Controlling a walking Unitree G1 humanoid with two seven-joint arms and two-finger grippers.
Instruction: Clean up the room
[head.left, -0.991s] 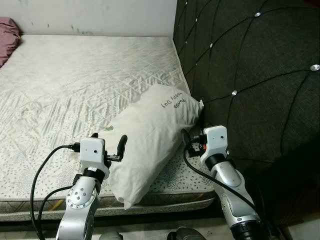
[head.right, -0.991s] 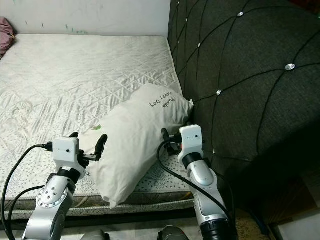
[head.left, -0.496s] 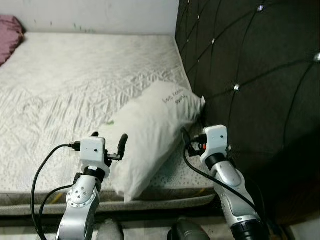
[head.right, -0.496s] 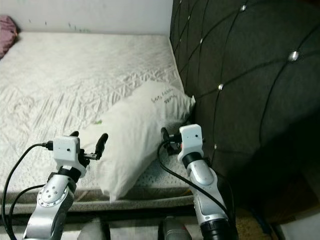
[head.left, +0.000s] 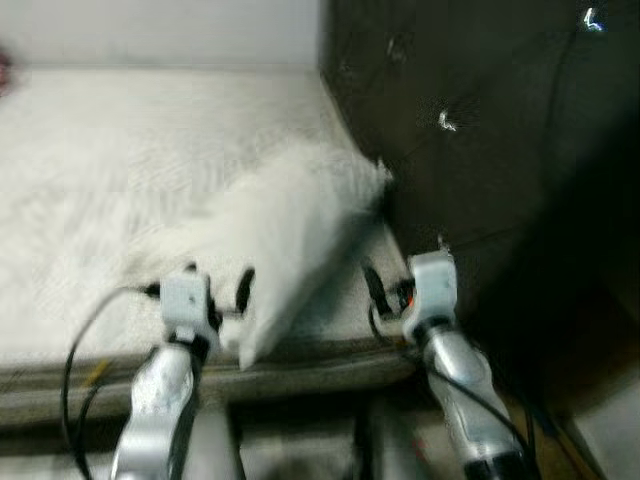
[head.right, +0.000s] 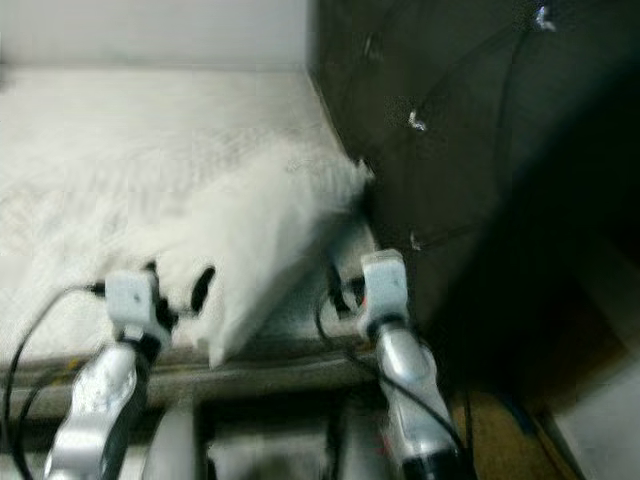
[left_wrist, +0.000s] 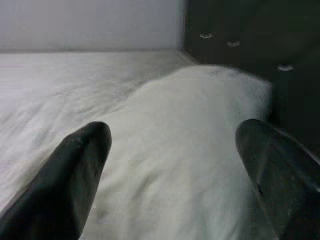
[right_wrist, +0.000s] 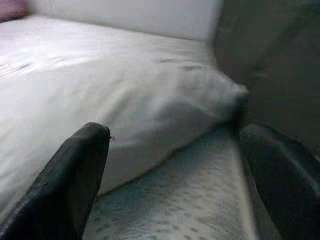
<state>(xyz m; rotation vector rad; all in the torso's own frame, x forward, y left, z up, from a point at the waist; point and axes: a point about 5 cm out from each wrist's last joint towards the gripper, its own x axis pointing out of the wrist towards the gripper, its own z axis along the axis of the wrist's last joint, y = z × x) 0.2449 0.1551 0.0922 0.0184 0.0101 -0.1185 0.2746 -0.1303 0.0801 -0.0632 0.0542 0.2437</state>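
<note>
White pillow (head.left: 290, 225) lies on the bed (head.left: 90, 180), by the bed's near edge, with its far end against the dark tufted headboard (head.left: 470, 130). Head views are blurred. The left pincer (head.left: 215, 290) hovers at the pillow's near corner, fingers (left_wrist: 75, 175) spread. The right pincer (head.right: 343, 285) sits between pillow and headboard over the mattress, its fingers (right_wrist: 75, 175) also spread, gripping nothing.

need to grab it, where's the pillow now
The pillow lies on the bed by the dark headboard on the right, between both open claws.
</note>
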